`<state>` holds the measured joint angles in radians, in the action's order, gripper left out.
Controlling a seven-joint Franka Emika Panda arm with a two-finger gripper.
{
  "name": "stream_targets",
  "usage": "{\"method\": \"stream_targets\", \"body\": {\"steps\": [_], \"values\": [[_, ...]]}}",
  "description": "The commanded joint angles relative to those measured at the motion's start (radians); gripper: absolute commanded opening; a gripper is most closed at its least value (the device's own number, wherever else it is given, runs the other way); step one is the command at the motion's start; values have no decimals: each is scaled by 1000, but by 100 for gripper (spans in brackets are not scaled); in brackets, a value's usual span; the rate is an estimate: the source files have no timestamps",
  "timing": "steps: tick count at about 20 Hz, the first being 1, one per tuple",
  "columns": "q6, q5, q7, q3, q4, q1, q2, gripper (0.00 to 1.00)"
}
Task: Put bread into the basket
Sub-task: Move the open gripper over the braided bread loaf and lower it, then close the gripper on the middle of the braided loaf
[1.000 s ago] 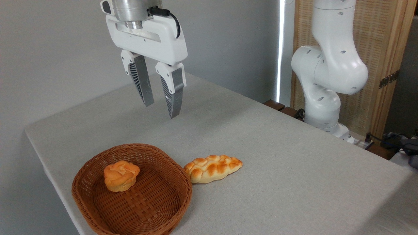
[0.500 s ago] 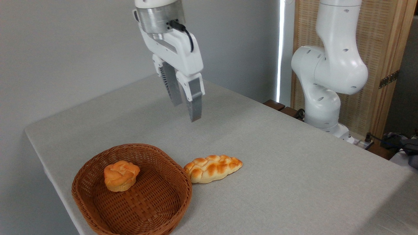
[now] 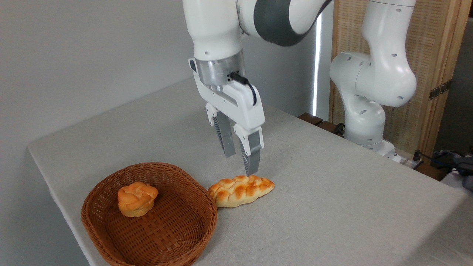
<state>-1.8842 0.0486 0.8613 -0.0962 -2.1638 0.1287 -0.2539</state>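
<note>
The bread (image 3: pixel 241 190), a golden-brown braided loaf, lies on the grey table just right of the basket (image 3: pixel 173 236), its left end near the basket's rim. The brown wicker basket sits at the table's front left. My gripper (image 3: pixel 241 164) hangs open just above the loaf, fingers pointing down, the nearer fingertip (image 3: pixel 252 170) almost at the loaf's top. Nothing is between the fingers.
A small round orange bun (image 3: pixel 136 198) lies inside the basket at its back left. The arm's white base (image 3: pixel 366 111) stands at the table's far right edge. The table's left edge (image 3: pixel 55 195) runs close to the basket.
The gripper has moved right and down from high above the table's back to just over the bread, turning as it came. Bread, bun and basket have not moved.
</note>
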Motion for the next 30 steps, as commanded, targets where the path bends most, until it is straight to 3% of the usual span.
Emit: {"method": "stream_targets", "body": {"steps": [1,16,18,24,26,28,30], "values": [[-50,16,15,-7,-85,8,-28,100],[-59,7,31,1,-172,26,-1,100],[-76,16,83,1,-188,26,2,100],[-104,17,410,0,-206,26,8,100],[-119,23,436,-5,-206,25,9,100],[-144,81,436,-7,-206,25,10,100],[-159,108,436,-7,-206,25,10,100]]}}
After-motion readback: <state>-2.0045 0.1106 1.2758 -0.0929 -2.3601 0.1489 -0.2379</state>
